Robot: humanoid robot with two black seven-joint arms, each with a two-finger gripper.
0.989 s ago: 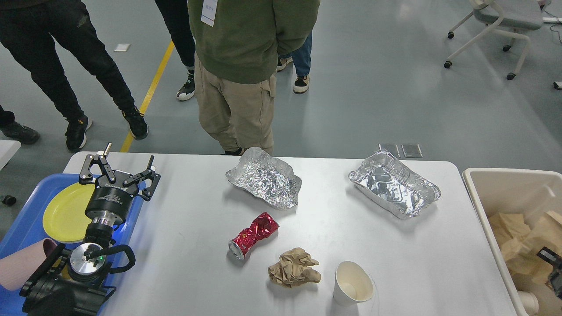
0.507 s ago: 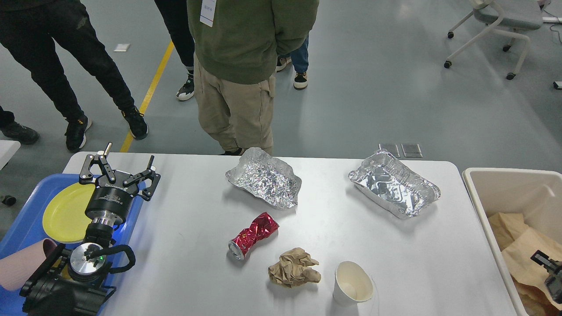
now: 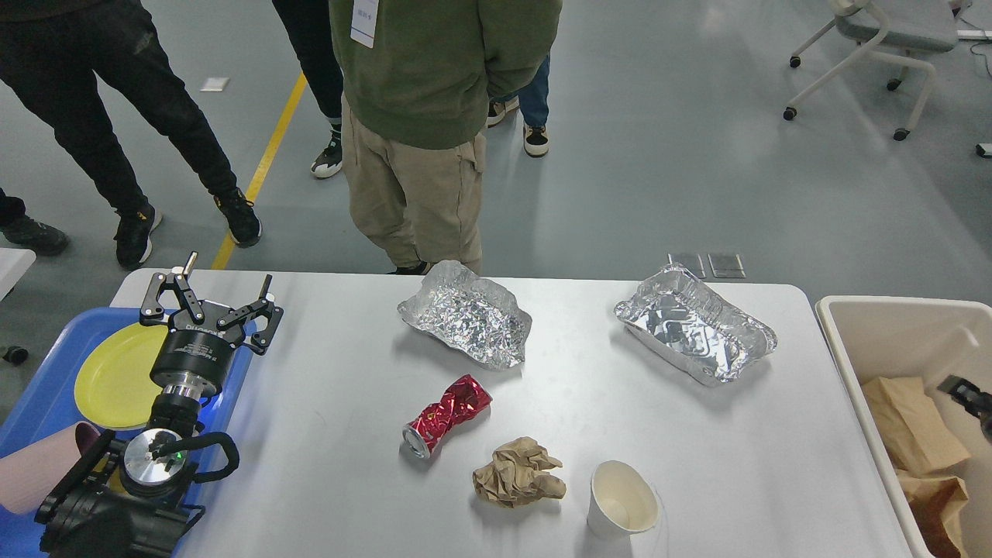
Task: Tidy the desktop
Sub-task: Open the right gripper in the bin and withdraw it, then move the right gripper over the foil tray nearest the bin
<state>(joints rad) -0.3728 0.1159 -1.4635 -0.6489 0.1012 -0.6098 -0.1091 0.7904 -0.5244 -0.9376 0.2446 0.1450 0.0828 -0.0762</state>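
Since the earlier frames, the right gripper has risen along the right edge of view above the beige bin, and the brown paper bags now lie lower inside that bin. Only a small dark part of this gripper shows, so whether its fingers are apart or together cannot be told. All other items are unchanged in position.

Largest item: the desktop, a white tabletop spanning most of the lower view, with the bin just beside its right end and a blue tray at its left end.

The left gripper hovers over the tray's right edge, fingers spread apart, holding nothing. A yellow plate lies in the tray, partly behind the arm.

On the desktop, from larger to smaller:
- a foil tray at far right, dented;
- a crumpled foil container at far centre;
- a crumpled brown paper ball near the front edge;
- a white paper cup just right of the paper ball, upright, mouth facing up;
- a crushed red can on its side, between the foil container and the paper ball.
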